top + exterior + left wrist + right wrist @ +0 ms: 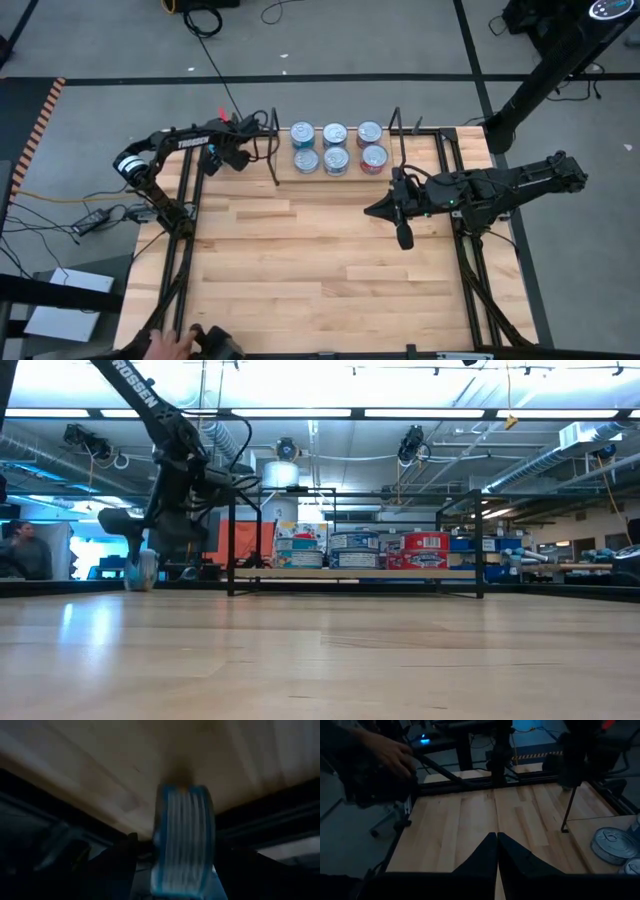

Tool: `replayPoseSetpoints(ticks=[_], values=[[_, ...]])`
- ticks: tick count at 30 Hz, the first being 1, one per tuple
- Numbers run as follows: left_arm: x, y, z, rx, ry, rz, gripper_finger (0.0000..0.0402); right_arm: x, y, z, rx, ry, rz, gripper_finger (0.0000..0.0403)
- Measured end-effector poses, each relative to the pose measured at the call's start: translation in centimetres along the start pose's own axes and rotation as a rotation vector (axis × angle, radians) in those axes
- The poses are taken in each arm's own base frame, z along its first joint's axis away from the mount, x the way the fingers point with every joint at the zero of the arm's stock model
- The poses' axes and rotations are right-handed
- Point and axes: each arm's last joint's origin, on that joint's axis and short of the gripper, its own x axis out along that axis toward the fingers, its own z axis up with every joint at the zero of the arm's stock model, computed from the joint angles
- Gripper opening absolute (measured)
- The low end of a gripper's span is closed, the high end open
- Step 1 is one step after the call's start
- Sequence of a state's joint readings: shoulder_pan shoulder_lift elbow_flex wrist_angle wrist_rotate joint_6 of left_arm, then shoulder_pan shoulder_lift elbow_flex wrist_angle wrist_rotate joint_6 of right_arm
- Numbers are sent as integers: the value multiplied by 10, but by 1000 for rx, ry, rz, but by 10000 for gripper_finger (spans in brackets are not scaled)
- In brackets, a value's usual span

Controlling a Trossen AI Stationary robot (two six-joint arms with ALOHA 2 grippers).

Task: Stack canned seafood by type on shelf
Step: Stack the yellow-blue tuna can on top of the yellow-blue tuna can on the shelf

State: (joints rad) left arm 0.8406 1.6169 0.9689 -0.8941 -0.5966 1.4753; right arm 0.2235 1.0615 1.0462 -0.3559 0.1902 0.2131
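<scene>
Six silver-lidded cans (335, 147) stand in two rows on the shelf board (285, 174), between two black wire uprights. In the low view the cans (355, 550) show teal and blue labels at the left and middle and red at the right. My left gripper (243, 155) is just left of the shelf's left upright, part open around one more blue-labelled can (185, 840). The low view shows that can (145, 570) low by the table. My right gripper (403, 236) waits shut over the table, in front of the shelf's right end. My left gripper has the blue-labelled can between its two open fingers (120, 865), one beside each flat face, so the ribbed side wall (185, 820) faces the wrist camera. It comes from above, pointing down. The can stands on edge below it; whether it touches the table cannot be told.
A person's hand (160, 345) holds a dark object at the table's near left corner, also seen as a hand (390, 752) in the right wrist view. Black frame rails run along the table's left and right sides. Bare wooden tabletop (320, 260) lies in front of the shelf.
</scene>
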Motion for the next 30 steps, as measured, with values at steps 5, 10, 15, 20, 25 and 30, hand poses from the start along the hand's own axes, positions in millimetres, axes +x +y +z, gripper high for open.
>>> replayPoseSetpoints(ticks=[5,10,15,20,25,30], values=[[7,0,2,-12,-7,30,245,1,-2,2,23,-19,-8,23],[7,3,1,-41,7,58,194,0,-2,4,33,-38,-5,23],[6,3,1,-46,18,49,95,0,-2,5,43,-47,-2,23],[4,5,0,-74,19,58,12,0,-2,5,48,-49,-1,23],[-1,8,-4,-122,33,62,12,0,-2,5,61,-49,-1,23],[-5,10,-6,-143,31,55,4,0,-1,7,70,-65,3,23]])
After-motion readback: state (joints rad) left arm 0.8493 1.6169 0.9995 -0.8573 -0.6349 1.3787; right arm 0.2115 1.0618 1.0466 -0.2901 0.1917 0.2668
